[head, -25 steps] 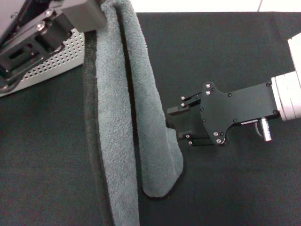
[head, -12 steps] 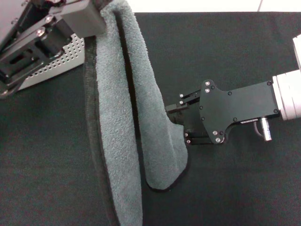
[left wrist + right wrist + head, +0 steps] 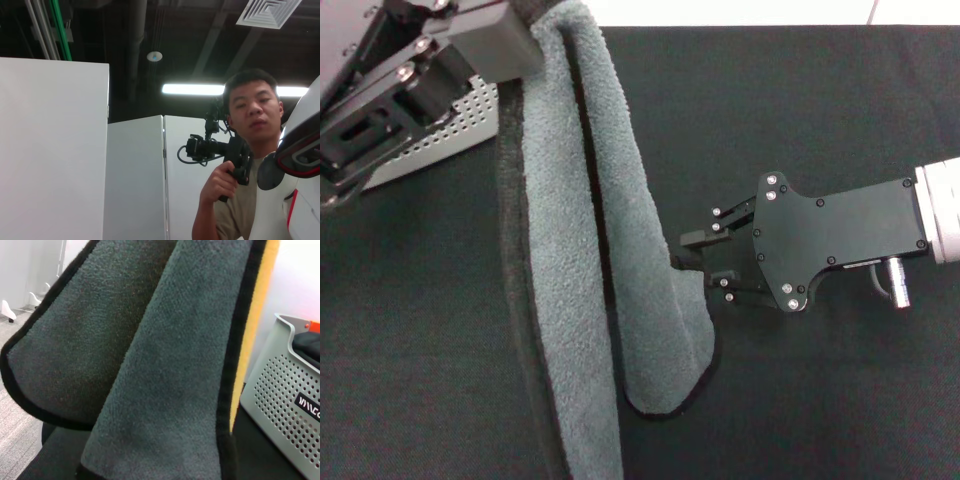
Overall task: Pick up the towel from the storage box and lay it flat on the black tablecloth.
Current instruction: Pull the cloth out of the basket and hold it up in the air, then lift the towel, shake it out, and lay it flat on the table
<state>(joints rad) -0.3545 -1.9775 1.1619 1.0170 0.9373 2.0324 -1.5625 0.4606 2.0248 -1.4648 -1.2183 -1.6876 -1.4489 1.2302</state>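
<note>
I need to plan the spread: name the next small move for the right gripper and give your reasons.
Probably ease the right gripper a little further in and close on the towel's hanging edge. The towel hangs folded from the left gripper above the black tablecloth, out of the storage box. The right gripper's open fingers sit right at that edge, not yet clearly around it. A second hold would let the arms pull it flat.

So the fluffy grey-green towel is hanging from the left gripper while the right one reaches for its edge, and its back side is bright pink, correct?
Not pink. The right wrist view shows the reverse of the fluffy grey-green towel as yellow-orange. The rest holds: it hangs from the left gripper while the right gripper reaches for its edge.
</note>
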